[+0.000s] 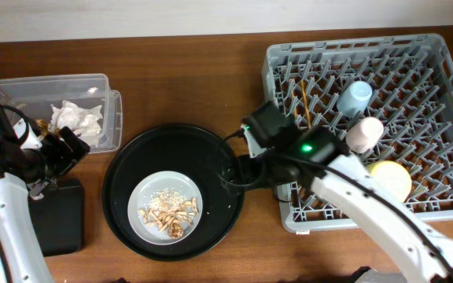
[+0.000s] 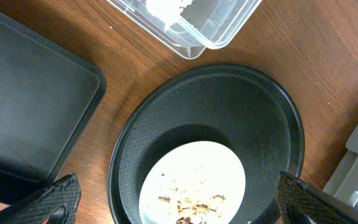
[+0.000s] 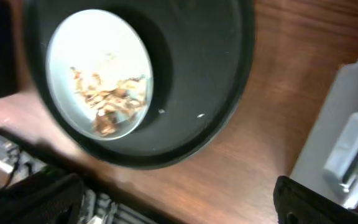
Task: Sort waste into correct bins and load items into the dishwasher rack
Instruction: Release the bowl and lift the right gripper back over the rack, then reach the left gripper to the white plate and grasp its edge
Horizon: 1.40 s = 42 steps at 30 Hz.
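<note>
Jaws spread wide and empty, the left end effector and right end effector are held at opposite sides of the round black tray, presumably so that the crumb-laden plate inside it can be reached.

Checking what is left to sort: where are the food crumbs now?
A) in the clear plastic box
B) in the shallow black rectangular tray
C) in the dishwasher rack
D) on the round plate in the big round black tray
D: the crumbs lie heaped on the plate, which sits in the round black tray; the clear box holds tissues.
</note>
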Each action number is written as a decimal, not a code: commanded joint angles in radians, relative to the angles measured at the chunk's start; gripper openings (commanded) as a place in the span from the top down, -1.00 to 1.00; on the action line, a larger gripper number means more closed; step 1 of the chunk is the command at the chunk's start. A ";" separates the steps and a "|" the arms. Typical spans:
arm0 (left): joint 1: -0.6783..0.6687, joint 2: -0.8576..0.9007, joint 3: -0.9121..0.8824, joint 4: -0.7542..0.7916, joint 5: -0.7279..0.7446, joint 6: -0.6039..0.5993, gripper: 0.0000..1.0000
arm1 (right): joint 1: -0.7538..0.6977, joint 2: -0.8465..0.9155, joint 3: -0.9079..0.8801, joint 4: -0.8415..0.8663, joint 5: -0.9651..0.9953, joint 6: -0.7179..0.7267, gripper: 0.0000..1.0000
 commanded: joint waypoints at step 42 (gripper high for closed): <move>-0.960 -0.009 -0.082 -0.112 -0.222 -0.468 -0.37 | -0.932 -0.043 0.406 -0.389 0.400 -0.045 -0.97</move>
